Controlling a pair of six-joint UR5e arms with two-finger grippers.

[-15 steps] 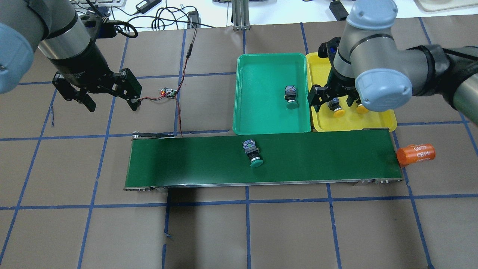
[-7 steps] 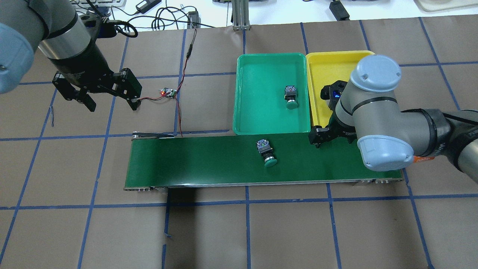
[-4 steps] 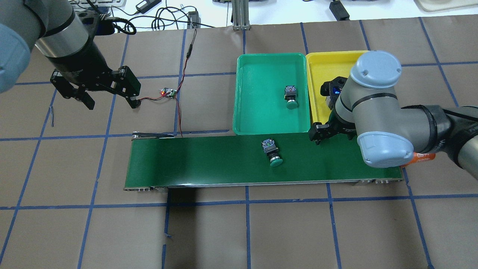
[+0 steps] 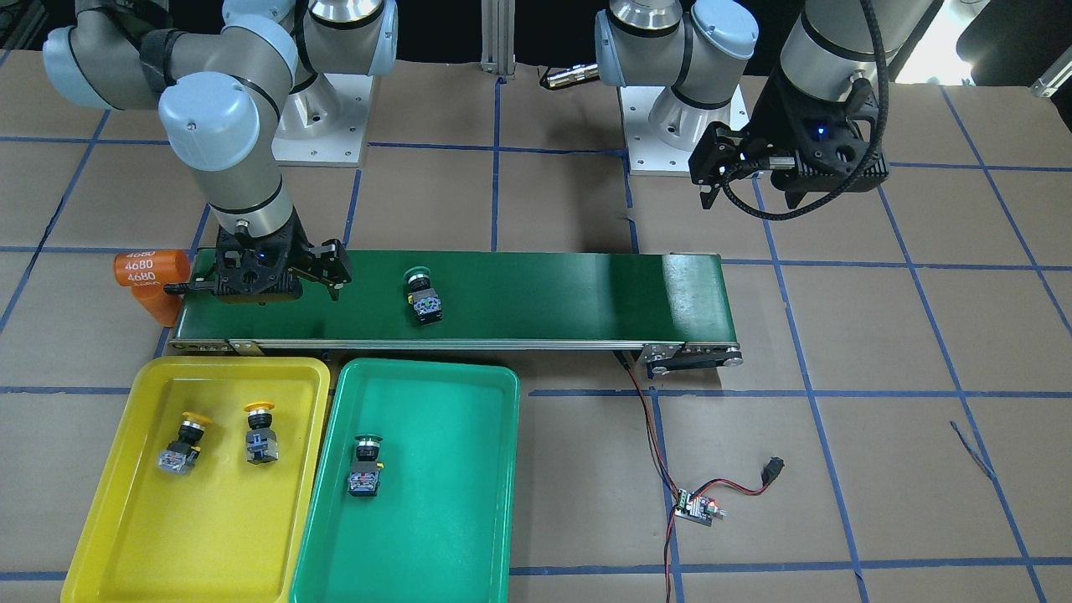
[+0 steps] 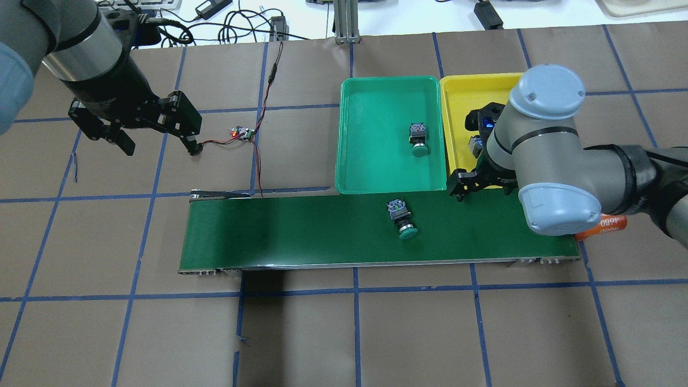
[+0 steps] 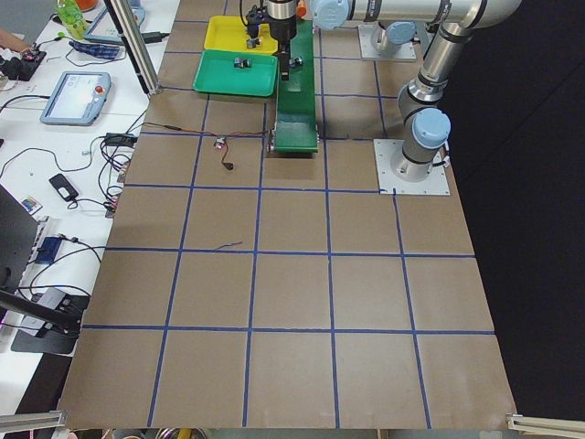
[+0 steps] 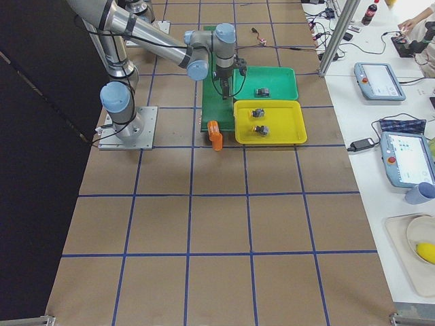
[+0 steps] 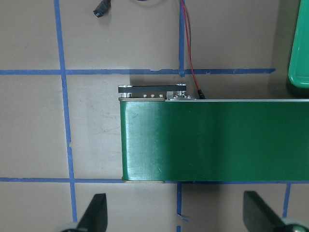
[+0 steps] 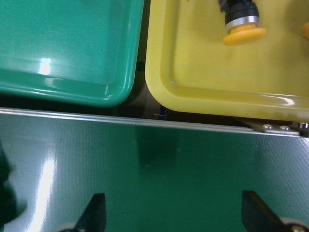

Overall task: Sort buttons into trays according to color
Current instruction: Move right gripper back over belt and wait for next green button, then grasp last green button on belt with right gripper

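Right end effector (image 4: 255, 280), spread and empty, hovers over the belt (image 5: 301, 231) near a green-capped, black-bodied button (image 5: 401, 217).

Yellow tray (image 4: 209, 528): lying flat on the table just beside the conveyor belt (image 4: 544, 289), holding two buttons.
Green tray (image 4: 435, 519): lying flat alongside the yellow one, long sides nearly touching, holding one button.
Outer yellow button (image 4: 180, 444): lying on its side in the yellow tray, yellow cap pointing toward the belt.
Inner yellow button (image 4: 260, 431): lying near the first, apart from it, cap also facing the belt.
Tray green button (image 4: 366, 465): resting on its side in the green tray, cap toward the belt.
Belt green button (image 4: 423, 297): lying on the belt opposite the green tray, cap pointing toward the robot, black-and-blue body toward the trays.
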